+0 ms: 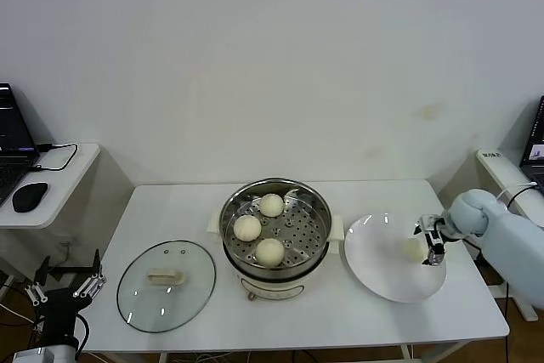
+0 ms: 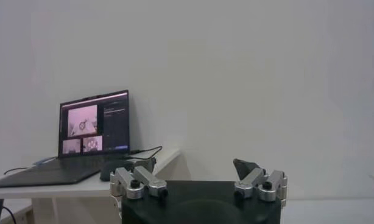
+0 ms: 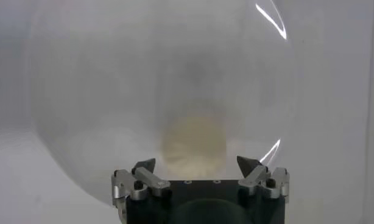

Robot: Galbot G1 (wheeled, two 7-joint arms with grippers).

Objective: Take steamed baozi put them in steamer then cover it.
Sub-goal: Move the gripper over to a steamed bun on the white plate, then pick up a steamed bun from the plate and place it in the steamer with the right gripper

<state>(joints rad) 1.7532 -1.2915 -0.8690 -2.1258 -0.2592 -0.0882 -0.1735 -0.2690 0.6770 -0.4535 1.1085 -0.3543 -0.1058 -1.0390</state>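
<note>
White surface [image 1: 170, 210] carrying three things.
The glass cover [image 1: 166, 285] lies flat at left, the steamer [image 1: 275, 235] stands mid-surface, the white plate [image 1: 382, 274] rests at right.

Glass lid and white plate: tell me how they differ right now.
The glass lid is clear with a metal rim and a cream handle at its centre; the white plate is opaque, with no handle. The lid lies to the robot's left of the steamer, the plate to its right. The lid carries nothing; the plate holds one baozi, with the right gripper open at it. Both are round and lie flat on the table.
</note>
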